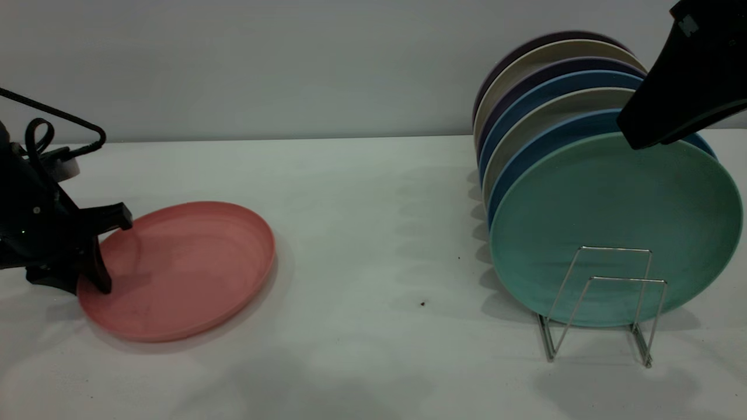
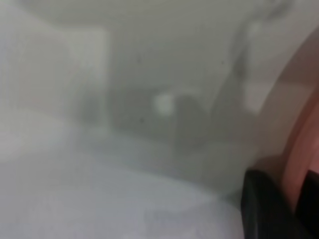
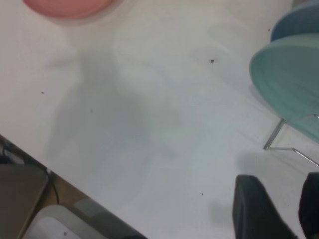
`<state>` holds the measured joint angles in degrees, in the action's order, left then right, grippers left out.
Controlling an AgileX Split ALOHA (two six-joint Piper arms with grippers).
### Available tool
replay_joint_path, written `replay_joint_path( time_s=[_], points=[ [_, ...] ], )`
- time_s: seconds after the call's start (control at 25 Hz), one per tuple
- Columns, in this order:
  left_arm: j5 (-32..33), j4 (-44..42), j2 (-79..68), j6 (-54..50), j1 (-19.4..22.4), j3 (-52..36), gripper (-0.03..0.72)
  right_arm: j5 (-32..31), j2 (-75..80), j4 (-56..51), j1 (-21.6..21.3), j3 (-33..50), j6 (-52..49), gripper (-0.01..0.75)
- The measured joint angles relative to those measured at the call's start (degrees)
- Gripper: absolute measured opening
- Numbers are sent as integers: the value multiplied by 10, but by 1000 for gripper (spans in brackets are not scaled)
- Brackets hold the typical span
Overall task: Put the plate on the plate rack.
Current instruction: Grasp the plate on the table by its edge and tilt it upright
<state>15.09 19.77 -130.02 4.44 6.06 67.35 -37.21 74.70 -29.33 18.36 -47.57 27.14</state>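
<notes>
Nearest the exterior camera, the plate rack (image 1: 601,303) stands on the white table (image 1: 362,245) at the right side, its two front wire loops empty. Directly behind those loops, the teal-green plate (image 1: 613,227) stands upright on edge, and behind it a row of blue, cream and purple plates (image 1: 543,93), all on edge, recedes toward the wall.

The plate (image 1: 181,268) lies at the left side of the table, well apart from the rack, with the edge toward the left arm down at the table. The left gripper (image 1: 108,251) is at that edge: one finger sits above the rim and one below, spread only a little and still closing onto it. The left wrist view shows a dark finger against the pink rim (image 2: 299,149).

The right gripper (image 3: 276,209) hangs high above the racked plates; its fingers stand apart and hold nothing.

No brand, label or writing can be read on any item.
</notes>
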Motion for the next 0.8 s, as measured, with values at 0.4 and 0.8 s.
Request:
replay_joint_path(
  time_s=[0.4, 0.8],
  points=[
    [10, 8, 28, 121, 0, -1, 45, -14, 0, -25, 0, 0, 22, 243],
    [62, -1, 114, 245, 0, -4, 23, -22, 0, -96, 0, 0, 142, 243]
  ],
)
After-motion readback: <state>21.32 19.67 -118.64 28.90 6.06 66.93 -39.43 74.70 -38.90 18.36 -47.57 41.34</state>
